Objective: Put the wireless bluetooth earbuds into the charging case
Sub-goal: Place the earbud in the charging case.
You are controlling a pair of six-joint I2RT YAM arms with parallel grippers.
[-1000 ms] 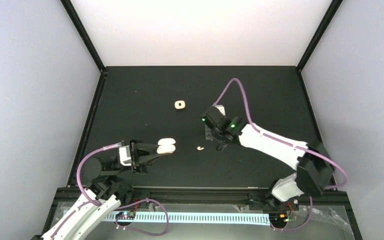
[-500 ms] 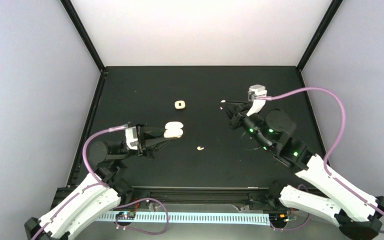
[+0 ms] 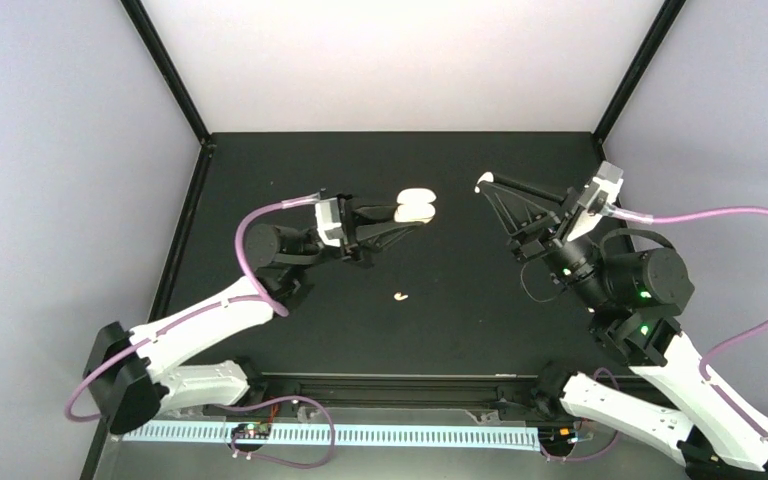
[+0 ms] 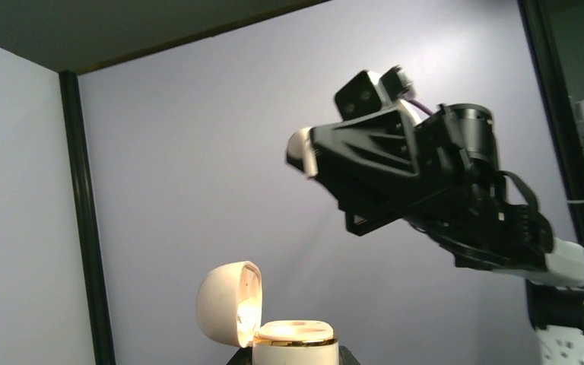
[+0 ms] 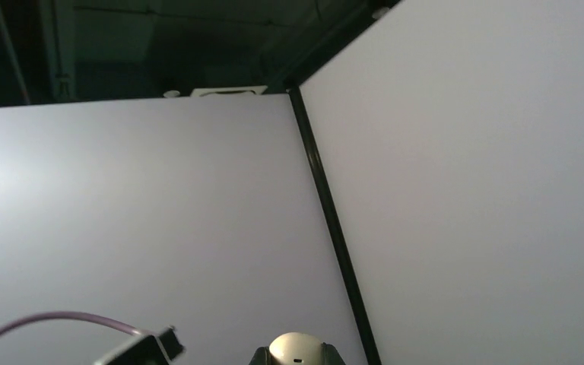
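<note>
The cream charging case (image 3: 417,207) is held high over the table, and my left gripper (image 3: 406,209) is shut on its base. In the left wrist view the case (image 4: 296,344) stands upright with its lid (image 4: 226,300) swung open to the left. My right gripper (image 3: 487,183) is shut on one pale earbud (image 3: 483,183), a short way right of the case and pointing at it. In the right wrist view that earbud (image 5: 296,350) sits between the dark fingertips (image 5: 333,356). A second earbud (image 3: 400,296) lies on the black table (image 3: 290,170).
Both arms are raised over the table's middle, tips facing each other with a small gap. The right gripper (image 4: 308,152) fills the upper right of the left wrist view. Grey walls and black posts (image 3: 165,70) enclose the table.
Both arms lifted off the table. The left carried the open case up and rightward toward the middle. The right swung back and up with its earbud, and now faces the case.
</note>
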